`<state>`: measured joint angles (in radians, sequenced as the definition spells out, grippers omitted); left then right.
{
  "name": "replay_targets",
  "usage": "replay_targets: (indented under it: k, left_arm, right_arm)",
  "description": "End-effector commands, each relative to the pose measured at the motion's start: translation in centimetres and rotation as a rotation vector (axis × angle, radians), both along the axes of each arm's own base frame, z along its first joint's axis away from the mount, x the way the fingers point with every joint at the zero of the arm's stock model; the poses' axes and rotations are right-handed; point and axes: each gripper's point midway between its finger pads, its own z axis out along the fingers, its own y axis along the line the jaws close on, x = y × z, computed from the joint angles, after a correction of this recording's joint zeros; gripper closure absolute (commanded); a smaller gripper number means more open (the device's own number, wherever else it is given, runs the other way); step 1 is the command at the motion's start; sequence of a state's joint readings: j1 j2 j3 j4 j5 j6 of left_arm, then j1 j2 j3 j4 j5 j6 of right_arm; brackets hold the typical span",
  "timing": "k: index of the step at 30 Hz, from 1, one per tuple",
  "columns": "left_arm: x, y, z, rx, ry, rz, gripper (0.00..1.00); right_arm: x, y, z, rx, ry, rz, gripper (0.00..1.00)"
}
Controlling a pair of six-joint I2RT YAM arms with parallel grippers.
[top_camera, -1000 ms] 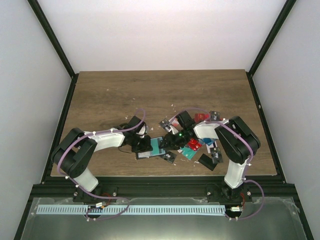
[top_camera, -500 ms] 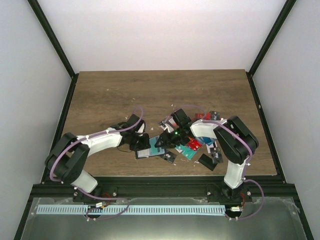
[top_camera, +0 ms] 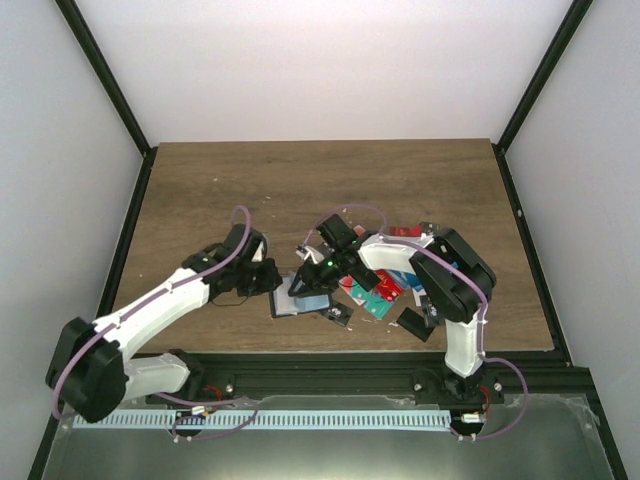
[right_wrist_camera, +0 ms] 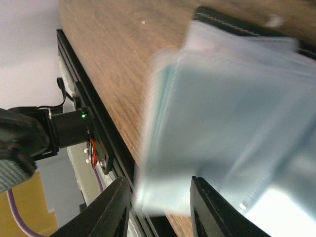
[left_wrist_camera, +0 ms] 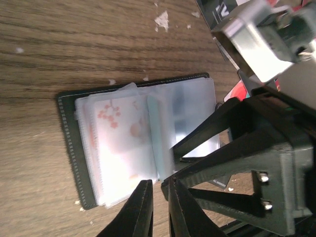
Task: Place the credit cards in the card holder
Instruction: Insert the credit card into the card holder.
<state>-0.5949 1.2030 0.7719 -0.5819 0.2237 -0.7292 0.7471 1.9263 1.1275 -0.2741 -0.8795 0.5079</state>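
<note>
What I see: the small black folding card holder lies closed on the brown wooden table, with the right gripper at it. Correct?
Not closed. The left wrist view shows the small black folding card holder lying open, clear plastic sleeves up, on the brown wooden table, with the right gripper at it.

Matt wood table [top_camera: 300, 180], frosted-plastic card holder [left_wrist_camera: 129, 140]
</note>
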Motion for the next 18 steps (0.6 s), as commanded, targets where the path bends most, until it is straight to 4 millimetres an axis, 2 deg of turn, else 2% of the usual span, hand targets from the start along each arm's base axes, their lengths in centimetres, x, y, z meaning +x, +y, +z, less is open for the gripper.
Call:
replay_targets:
  k: [1,6,9,12,15,18]
  left_arm:
    - [-1.7,2.9,-0.4,0.054,0.028,0.060,0.87]
    - [-2.6,3.8,0.1,0.042,0.011,0.085,0.84]
    - [-2.8,3.7,0.7,0.008,-0.006,0.085,0.84]
    - [-2.8,3.0,1.3,-0.033,-0.021,0.062,0.84]
    - [-2.6,1.8,1.8,-0.078,-0.027,0.013,0.84]
    - [-2.6,0.3,2.1,-0.115,-0.025,-0.046,0.84]
  right_arm:
    - [-1.5,2.7,1.1,0.055,0.009,0.100,0.64]
    - [-2.5,4.2,4.1,0.167,0.022,0.165,0.63]
    - [-2.4,4.6,6.2,0.216,0.003,0.181,0.62]
    - [-1.8,4.3,7.6,0.192,-0.066,0.164,0.62]
    - [-0.5,2.2,7.6,0.094,-0.140,0.082,0.62]
    - [1.1,-1.5,7.1,0.014,-0.161,-0.045,0.62]
